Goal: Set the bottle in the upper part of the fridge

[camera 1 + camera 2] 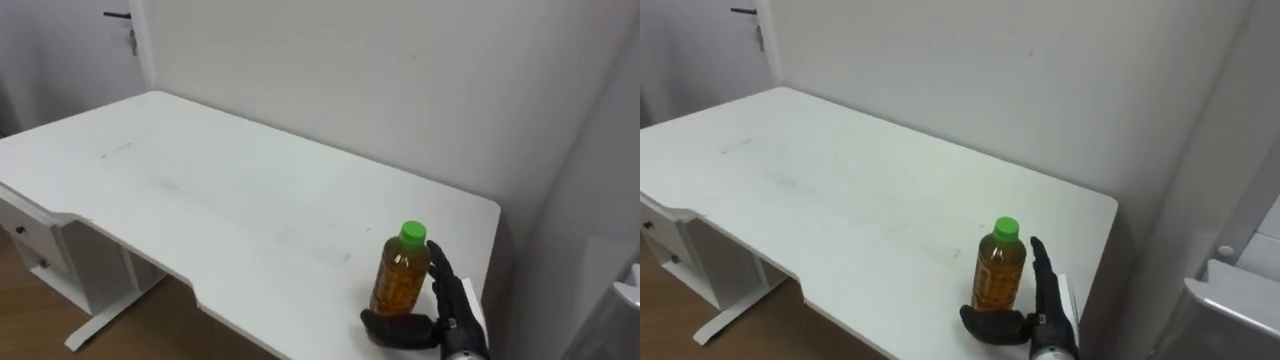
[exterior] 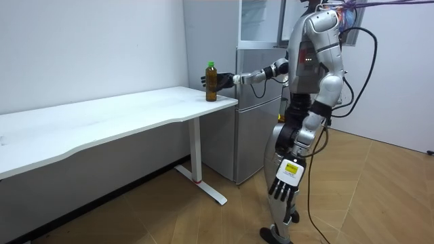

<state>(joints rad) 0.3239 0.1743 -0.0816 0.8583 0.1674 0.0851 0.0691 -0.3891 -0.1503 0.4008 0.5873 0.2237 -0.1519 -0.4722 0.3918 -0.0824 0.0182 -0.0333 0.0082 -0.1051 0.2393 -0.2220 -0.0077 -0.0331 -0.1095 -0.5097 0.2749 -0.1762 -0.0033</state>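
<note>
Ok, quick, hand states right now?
Left hand: open, hanging relaxed at the robot's side.
Right hand: open, fingers straight beside the bottle, thumb before its base.

Open tabletop stretches across the white table (image 1: 200, 200) left of the bottle (image 1: 402, 275), giving a hand free passage there. The bottle stands near the table's right end, hemmed at its right side and front base by the right hand (image 1: 448, 312). The wall (image 1: 400, 80) closes the far edge. The fridge (image 2: 258, 122) stands just beside that end of the table.
</note>
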